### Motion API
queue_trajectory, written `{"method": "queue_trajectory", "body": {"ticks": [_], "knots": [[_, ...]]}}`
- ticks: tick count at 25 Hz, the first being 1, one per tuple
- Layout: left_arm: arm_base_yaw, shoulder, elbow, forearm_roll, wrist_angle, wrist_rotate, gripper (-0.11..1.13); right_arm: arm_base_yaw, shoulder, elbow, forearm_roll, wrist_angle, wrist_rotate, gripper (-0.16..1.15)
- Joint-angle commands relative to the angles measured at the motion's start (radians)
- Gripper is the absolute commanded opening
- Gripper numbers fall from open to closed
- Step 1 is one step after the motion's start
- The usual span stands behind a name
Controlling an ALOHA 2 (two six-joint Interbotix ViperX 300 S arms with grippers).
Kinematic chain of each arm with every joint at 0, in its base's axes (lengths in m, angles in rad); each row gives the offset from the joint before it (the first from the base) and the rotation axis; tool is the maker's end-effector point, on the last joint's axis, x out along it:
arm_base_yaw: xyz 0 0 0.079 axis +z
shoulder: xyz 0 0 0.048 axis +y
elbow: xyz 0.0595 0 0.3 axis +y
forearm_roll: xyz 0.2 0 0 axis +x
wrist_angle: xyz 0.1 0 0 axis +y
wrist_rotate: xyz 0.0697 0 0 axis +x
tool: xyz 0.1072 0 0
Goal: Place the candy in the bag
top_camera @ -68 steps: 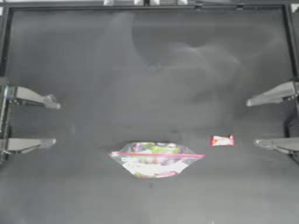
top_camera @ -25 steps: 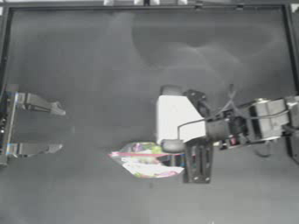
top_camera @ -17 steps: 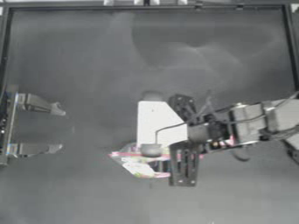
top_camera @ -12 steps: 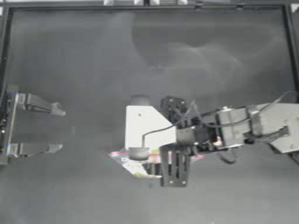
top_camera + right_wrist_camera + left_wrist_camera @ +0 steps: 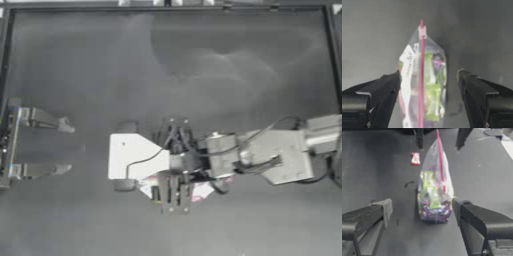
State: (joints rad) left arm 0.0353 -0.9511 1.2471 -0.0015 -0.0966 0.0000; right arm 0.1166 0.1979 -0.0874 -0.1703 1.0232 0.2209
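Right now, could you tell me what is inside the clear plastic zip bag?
The clear plastic zip bag holds multicoloured wrapped sweets; the small red-and-white wrapped candy lies outside on the table. The open right gripper straddles it.

Right arm: reaches in from the right side across the table's middle, wrist and cabling over the lower centre in the top view. Right gripper [image 5: 427, 82]: points down at the table, jaws spread wide apart, one dark finger [image 5: 382, 92] to each side of the gap.

Left arm: drawn back at the table's left edge. Left gripper [image 5: 420, 211]: faces across the table, jaws parted wide, holding nothing.
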Motion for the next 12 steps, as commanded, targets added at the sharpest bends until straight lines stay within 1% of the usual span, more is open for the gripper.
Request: {"method": "queue_trajectory", "body": {"ticks": [1, 10, 12], "knots": [[0.002, 0.017, -0.005, -0.002, -0.003, -0.002, 1.01, -0.002, 0.003, -0.052, 0.009, -0.002, -0.006, 0.96], [0.002, 0.012, 0.011, 0.000, -0.011, -0.002, 1.01, -0.005, 0.077, -0.127, 0.040, 0.000, -0.025, 0.96], [0.002, 0.011, 0.014, -0.002, -0.011, -0.002, 1.01, -0.006, 0.091, -0.143, 0.038, 0.005, -0.028, 0.96]]}}
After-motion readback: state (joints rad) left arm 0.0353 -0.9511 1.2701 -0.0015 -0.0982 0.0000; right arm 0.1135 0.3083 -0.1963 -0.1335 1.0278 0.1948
